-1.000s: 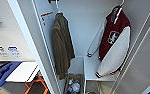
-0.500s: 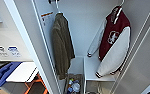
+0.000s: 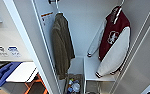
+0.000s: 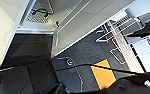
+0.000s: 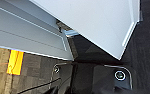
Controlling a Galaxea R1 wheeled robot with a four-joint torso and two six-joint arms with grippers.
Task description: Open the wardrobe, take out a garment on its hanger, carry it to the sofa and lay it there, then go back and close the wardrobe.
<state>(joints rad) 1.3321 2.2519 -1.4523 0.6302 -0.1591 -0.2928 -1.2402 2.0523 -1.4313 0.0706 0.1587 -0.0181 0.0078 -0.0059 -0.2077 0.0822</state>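
The wardrobe (image 3: 91,22) stands open in the head view, its white left door (image 3: 23,37) swung towards me. Inside on the right hangs the garment (image 3: 116,37), a maroon jacket with white sleeves and a white chest emblem. It hangs from a thin white hanger (image 3: 119,7) whose hook reaches up to the rail. One sleeve rests on a white inner shelf (image 3: 93,67). Both wrist views look down at the foot of the white wardrobe doors (image 4: 91,22) (image 5: 96,22) over dark carpet; neither shows anything held.
An olive-brown coat (image 3: 62,45) hangs on the left of the wardrobe. A box of small items (image 3: 73,86) sits on the wardrobe floor. A blue shape (image 3: 3,73) and a white tabletop (image 3: 23,71) lie left of the door. A wire rack (image 4: 116,42) stands nearby.
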